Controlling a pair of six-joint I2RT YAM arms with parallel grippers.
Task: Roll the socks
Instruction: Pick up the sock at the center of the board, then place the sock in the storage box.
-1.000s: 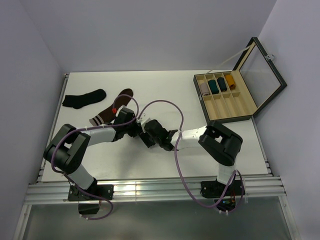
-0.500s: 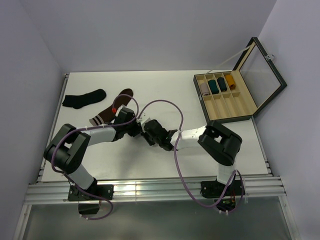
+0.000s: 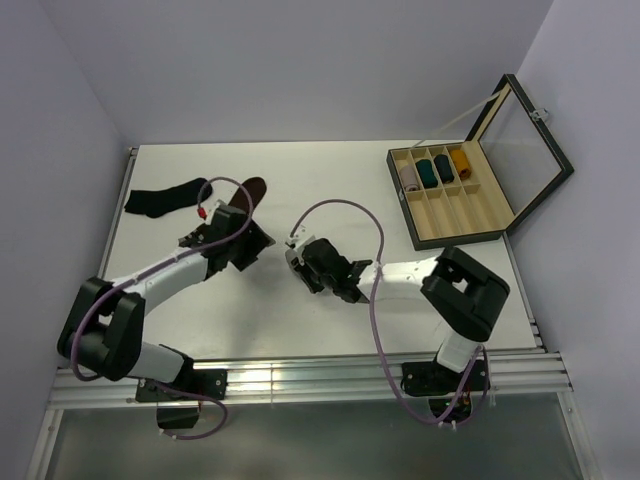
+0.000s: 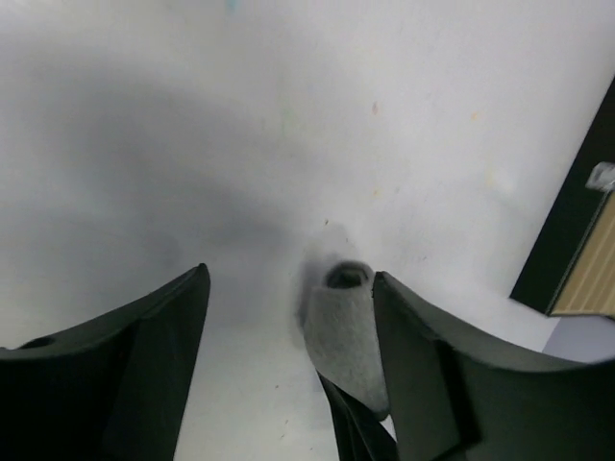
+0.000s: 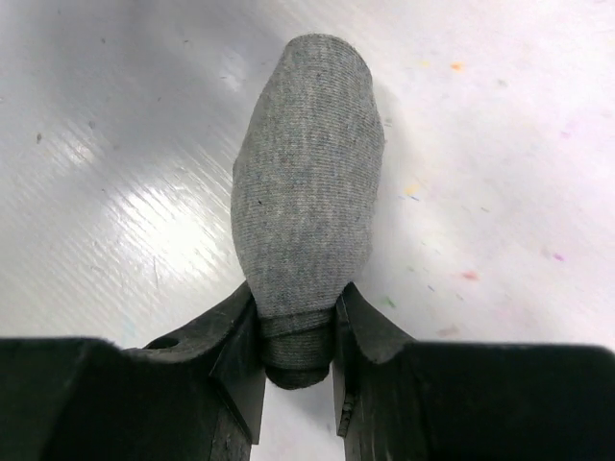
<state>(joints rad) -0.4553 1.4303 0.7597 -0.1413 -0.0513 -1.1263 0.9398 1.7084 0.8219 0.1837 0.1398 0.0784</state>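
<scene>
The socks [image 5: 306, 197] are seen as one tight oval bundle of light grey knit, smooth on top, with a darker, folded end at the bottom. Only grey cloth is shown on the outside, and no pink can be made out. The bundle is held low over the white table [image 3: 330, 180], near its middle, and is clamped at its darker end between the two fingers of the right gripper [image 5: 298, 309].

In the left wrist view the bundle is seen end-on as a pale tube with a dark hollow at its far end, and the right gripper's dark fingers are seen beneath it. The left gripper [image 4: 290, 279] is held wide apart and nothing is gripped by it. The bundle is framed in the gap, closer to the right-hand finger.

The wider layout is given only by the top view. A black sock [image 3: 165, 197] and a dark brown sock [image 3: 252, 186] are laid at the far left, the brown one partly covered by the left arm. An open wooden box [image 3: 470, 212] is placed at the far right, with rolled socks in its back compartments. The bundle itself is mostly hidden there by the right gripper.
</scene>
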